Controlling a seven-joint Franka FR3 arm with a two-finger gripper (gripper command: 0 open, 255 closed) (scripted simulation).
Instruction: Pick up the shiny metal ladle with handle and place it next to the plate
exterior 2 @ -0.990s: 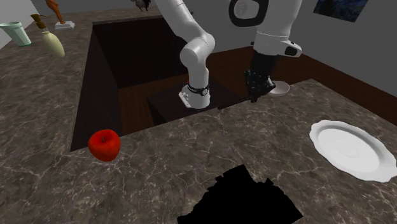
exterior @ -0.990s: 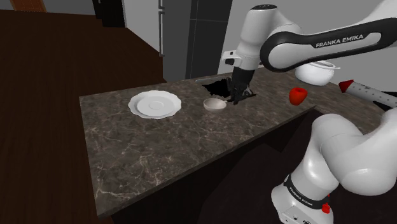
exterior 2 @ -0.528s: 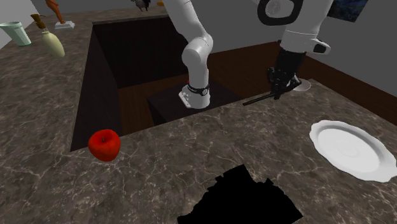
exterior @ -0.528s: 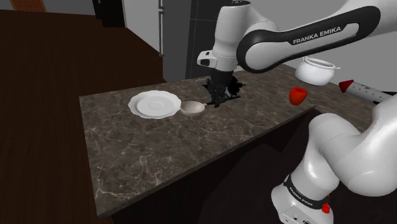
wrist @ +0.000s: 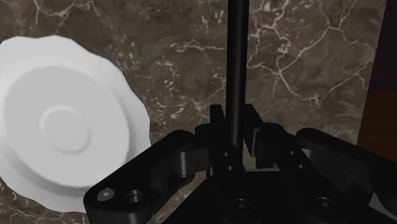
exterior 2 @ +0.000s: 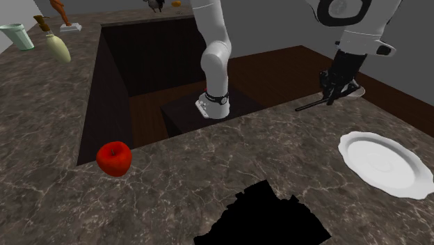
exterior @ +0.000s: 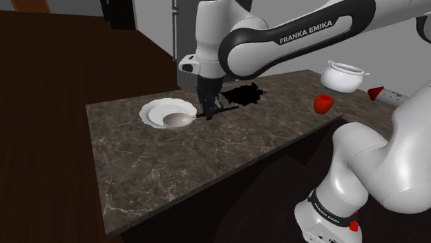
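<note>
My black gripper (exterior: 209, 110) is shut on the dark handle (wrist: 236, 63) of the ladle, with the fingers (wrist: 219, 130) clasping the rod on both sides. The ladle's pale bowl (exterior: 178, 121) hangs at the near edge of the white scalloped plate (exterior: 168, 110), overlapping its rim in the shoulder view. From the second exterior view, the gripper (exterior 2: 334, 94) holds the ladle (exterior 2: 309, 106) above the far side of the counter, the bowl (exterior 2: 351, 90) sticking out behind the hand. The plate (exterior 2: 382, 163) lies nearer that camera. In the wrist view the plate (wrist: 57, 127) lies beside the handle.
The dark marble counter (exterior: 152, 159) drops to a dark floor at its edges. A black patch (exterior: 242, 93) (exterior 2: 268, 216) marks the surface. A red apple (exterior: 323, 103) (exterior 2: 114, 158), a white pot (exterior: 343, 74) and a red-tipped bottle (exterior: 394, 96) stand further along.
The arm has carried the ladle from beside the black patch towards the shoulder view's left, up to the plate. The fingers have stayed shut on the handle.
</note>
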